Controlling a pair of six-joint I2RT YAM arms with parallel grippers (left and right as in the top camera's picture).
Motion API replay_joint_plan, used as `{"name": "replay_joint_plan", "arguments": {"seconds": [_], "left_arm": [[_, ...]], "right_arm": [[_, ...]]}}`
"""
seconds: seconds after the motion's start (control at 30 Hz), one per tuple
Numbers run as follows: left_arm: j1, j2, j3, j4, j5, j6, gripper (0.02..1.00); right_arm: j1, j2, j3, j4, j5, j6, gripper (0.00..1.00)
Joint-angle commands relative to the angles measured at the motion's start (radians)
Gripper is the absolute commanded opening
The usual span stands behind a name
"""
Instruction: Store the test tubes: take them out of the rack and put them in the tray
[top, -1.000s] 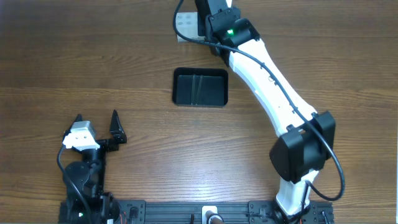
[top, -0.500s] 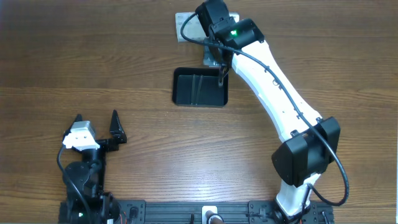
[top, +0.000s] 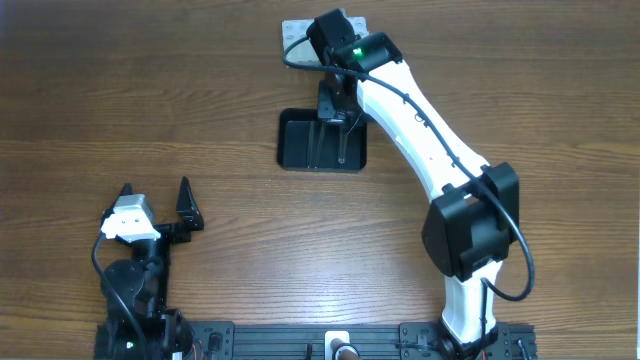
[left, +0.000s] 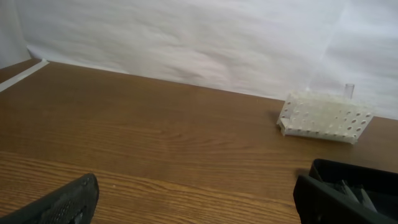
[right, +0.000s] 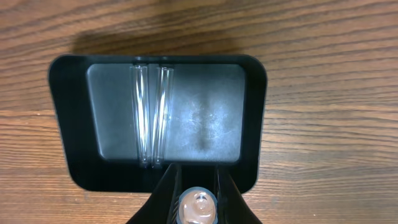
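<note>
The black tray (top: 287, 142) (right: 254, 118) lies at the table's middle back with two clear test tubes (right: 151, 115) side by side in it. My right gripper (top: 338, 108) (right: 198, 190) hangs over the tray's near edge, shut on a third test tube (right: 198, 209) that points down. The white rack (top: 297, 31) (left: 323, 116) stands behind the tray, partly hidden by the right arm. One tube (left: 349, 90) sticks up from the rack's far end. My left gripper (top: 156, 196) (left: 196, 190) rests open at the front left, far from both.
Bare wooden table surrounds the tray and the rack. The right arm (top: 430, 150) stretches diagonally from the front right to the back middle. A pale wall (left: 186, 37) rises behind the table's far edge.
The right gripper came from over the rack toward me with a tube and now hangs above the tray. The left arm has kept still.
</note>
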Motion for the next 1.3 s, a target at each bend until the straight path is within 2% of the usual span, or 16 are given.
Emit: {"name": "replay_joint_plan", "arguments": {"seconds": [0.03, 1.07, 1.3], "left_arm": [[0.005, -0.009, -0.004, -0.003, 0.013, 0.014, 0.998], [0.005, -0.009, -0.004, -0.003, 0.013, 0.014, 0.998], [0.005, -0.009, -0.004, -0.003, 0.013, 0.014, 0.996]], "right_arm": [[-0.011, 0.047, 0.017, 0.014, -0.012, 0.014, 0.023], [-0.031, 0.222, 0.017, 0.121, -0.012, 0.040, 0.031], [-0.031, 0.253, 0.017, 0.161, -0.008, 0.040, 0.075]]}}
